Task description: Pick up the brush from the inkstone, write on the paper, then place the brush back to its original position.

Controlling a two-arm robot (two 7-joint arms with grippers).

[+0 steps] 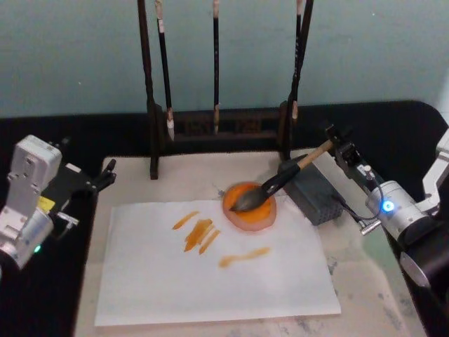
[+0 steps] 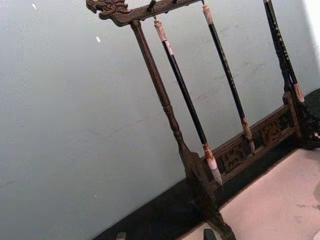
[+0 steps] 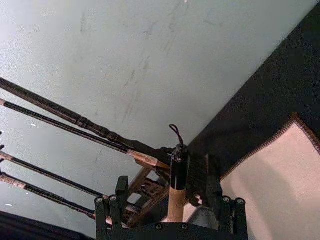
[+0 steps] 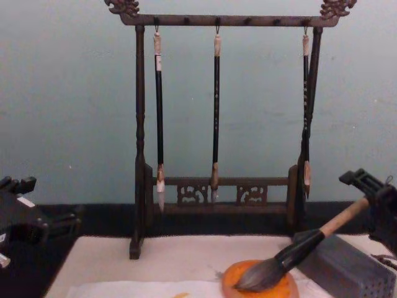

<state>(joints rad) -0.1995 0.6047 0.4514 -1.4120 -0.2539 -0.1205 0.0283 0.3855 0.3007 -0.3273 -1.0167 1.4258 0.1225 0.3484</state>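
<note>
We saw the right gripper (image 1: 335, 146) reaching in, open around the brush (image 1: 277, 184), bristles resting on the inkstone (image 1: 250, 208); left gripper (image 1: 105, 177) parked aside, its jaw state unclear.

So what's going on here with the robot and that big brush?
The right gripper has the handle end of the brush between its fingers, with the bristles resting in the orange inkstone. The paper already carries several orange strokes, so the writing looks done and the brush appears to be back at its dish. The left gripper sits idle off the table's left edge. Three thin brushes hang on the rack behind.
</note>
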